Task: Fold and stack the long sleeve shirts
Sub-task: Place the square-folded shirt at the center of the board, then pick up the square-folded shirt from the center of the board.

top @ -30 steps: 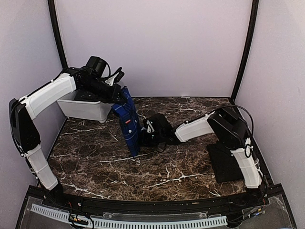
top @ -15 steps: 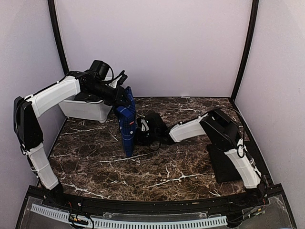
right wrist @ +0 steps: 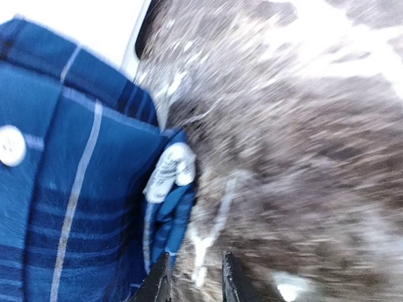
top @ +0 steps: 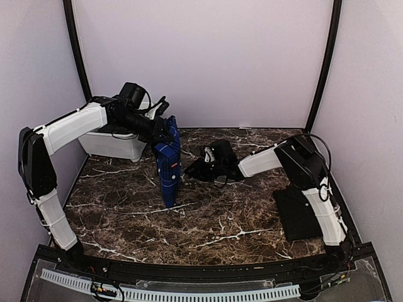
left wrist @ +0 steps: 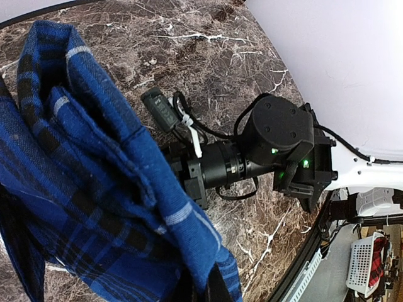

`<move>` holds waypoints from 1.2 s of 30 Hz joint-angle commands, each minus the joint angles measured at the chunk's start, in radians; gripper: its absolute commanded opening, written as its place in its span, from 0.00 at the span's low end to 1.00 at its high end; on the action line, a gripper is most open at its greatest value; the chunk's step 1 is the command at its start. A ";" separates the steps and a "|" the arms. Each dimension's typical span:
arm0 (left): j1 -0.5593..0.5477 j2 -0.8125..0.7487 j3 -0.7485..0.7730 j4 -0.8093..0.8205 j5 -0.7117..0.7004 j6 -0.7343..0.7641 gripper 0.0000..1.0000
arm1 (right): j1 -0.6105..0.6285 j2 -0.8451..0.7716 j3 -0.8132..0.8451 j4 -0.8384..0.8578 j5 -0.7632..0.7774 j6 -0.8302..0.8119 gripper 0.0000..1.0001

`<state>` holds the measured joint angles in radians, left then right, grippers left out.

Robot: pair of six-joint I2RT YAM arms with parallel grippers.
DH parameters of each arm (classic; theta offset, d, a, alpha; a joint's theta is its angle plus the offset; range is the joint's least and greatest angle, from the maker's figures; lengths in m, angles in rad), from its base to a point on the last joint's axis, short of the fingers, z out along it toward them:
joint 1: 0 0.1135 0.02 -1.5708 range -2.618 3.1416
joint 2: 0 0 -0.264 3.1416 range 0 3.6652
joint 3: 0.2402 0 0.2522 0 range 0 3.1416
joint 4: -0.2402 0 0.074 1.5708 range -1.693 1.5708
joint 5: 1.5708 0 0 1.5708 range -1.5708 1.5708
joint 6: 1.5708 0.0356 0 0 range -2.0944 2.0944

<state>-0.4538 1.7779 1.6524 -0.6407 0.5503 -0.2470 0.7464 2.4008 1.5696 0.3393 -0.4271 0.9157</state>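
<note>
A dark brown marble counter point(top: 208, 233) with white veins carries everything. Nearest, by its right edge, a plain black shirt point(top: 293, 217) lies flat in a folded rectangle, partly covered from above by the right arm's white forearm.

Further in, left of the counter's middle, a royal-blue plaid shirt with black and white lines point(top: 169, 167) hangs bunched into a narrow upright column. Its lower end touches the counter and its top is caught in the left claw point(top: 165, 129). That claw is pressed together on the cloth, pinching the shirt's upper end. From the left wrist the fabric falls in thick folds that fill the left half of the view.

The right claw point(top: 192, 170) points left and sits low over the counter, just beside the hanging shirt. In the overhead view a sliver of marble shows between the two. Its wrist camera is blurred, but the two dark fingertips point(right wrist: 160, 283) stand a little spread with only marble between them, holding nothing. In that same view the plaid cloth sits to the left of them, with a white button point(right wrist: 9, 145) and a small white label point(right wrist: 169, 171) at the shirt's edge.

At the far left corner of the counter stands a white plastic tub point(top: 116, 146), with the left arm reaching across above it.
</note>
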 commanded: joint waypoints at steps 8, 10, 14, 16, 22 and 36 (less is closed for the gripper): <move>-0.245 0.181 0.134 0.056 -0.112 -0.135 0.04 | -0.213 -0.413 -0.151 -0.328 0.097 -0.199 0.35; -0.327 0.295 0.242 0.082 -0.154 -0.194 0.23 | -0.258 -0.499 -0.204 -0.412 0.131 -0.245 0.39; -0.426 0.505 0.530 0.055 -0.242 -0.261 0.58 | -0.317 -0.624 -0.304 -0.515 0.181 -0.311 0.48; -0.434 0.527 0.594 0.051 -0.275 -0.287 0.66 | -0.324 -0.672 -0.353 -0.540 0.205 -0.331 0.52; -0.386 0.393 0.488 0.031 -0.382 -0.308 0.71 | -0.313 -0.741 -0.499 -0.521 0.205 -0.350 0.59; -0.086 -0.056 -0.357 0.319 -0.243 -0.318 0.77 | -0.194 -0.588 -0.438 -0.564 0.232 -0.435 0.64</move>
<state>-0.5831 1.7817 1.4506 -0.4126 0.2188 -0.5701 0.5301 1.7687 1.0847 -0.2020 -0.2234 0.5217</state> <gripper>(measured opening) 0.752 0.637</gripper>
